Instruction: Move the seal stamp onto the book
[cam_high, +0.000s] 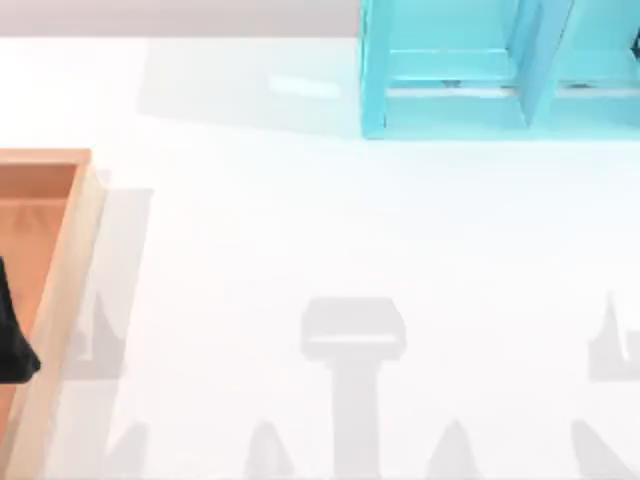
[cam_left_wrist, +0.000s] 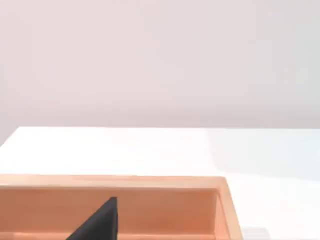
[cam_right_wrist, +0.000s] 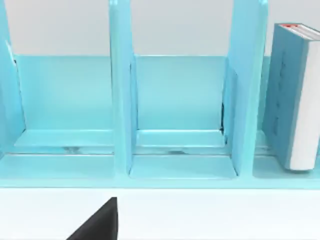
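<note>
One book (cam_right_wrist: 295, 95) stands upright in the cyan shelf unit (cam_right_wrist: 120, 100), in the compartment beside an empty one, as the right wrist view shows. Its cover is teal-blue with a column of small dark marks, its page edges are white, and a small red mark sits at the top corner of the spine. No title or other writing can be read on it. The seal stamp cannot be made out anywhere.

From above, the shelf unit (cam_high: 450, 100) sits at the far right of the white counter (cam_high: 300, 230), its dividers standing upright. At the left edge lies a wooden tray (cam_high: 60, 290) with a pale rim and an orange-brown floor. A dark shape inside the tray at the very left edge appears to be part of the left tool (cam_high: 12, 340); whether its fingers are apart or together cannot be told. In the left wrist view a dark fingertip (cam_left_wrist: 100, 222) shows against the tray's far wall (cam_left_wrist: 150, 182). In the right wrist view a similar dark fingertip (cam_right_wrist: 100, 222) of the right tool shows over the counter just in front of the shelf unit; its state cannot be told either.

Grey shadows of the arms fall across the near part of the counter. Behind the counter is a plain pale wall.
</note>
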